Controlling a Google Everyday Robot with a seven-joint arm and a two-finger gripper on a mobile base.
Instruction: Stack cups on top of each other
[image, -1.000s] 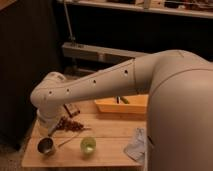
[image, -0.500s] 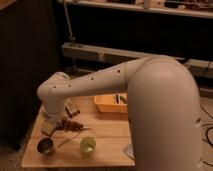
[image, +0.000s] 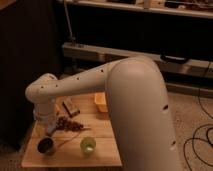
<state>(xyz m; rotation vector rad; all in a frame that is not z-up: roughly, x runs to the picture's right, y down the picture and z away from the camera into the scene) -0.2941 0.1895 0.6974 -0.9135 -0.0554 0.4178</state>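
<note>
Two cups stand on the wooden table (image: 107, 159), both upright and apart. The shiny steel cup (image: 46, 145) is at the front left and the translucent green cup (image: 88, 145) is to its right. My gripper (image: 50, 130) hangs from the white wrist at the table's left, pointing down just above and behind the steel cup. It looks open, and I see nothing held in it. My bulky white arm hides the right half of the table.
A loose cluster of small brown pieces lies between the gripper and the green cup. A small dark box (image: 70, 106) sits behind it. The yellow-orange bin (image: 101, 101) at the back is mostly hidden by my arm. Dark shelving stands behind the table.
My arm's thick upper part has swung left and nearer the camera, covering the table's right side and most of the bin. The gripper has moved a little lower, and both cups have stayed in place.
</note>
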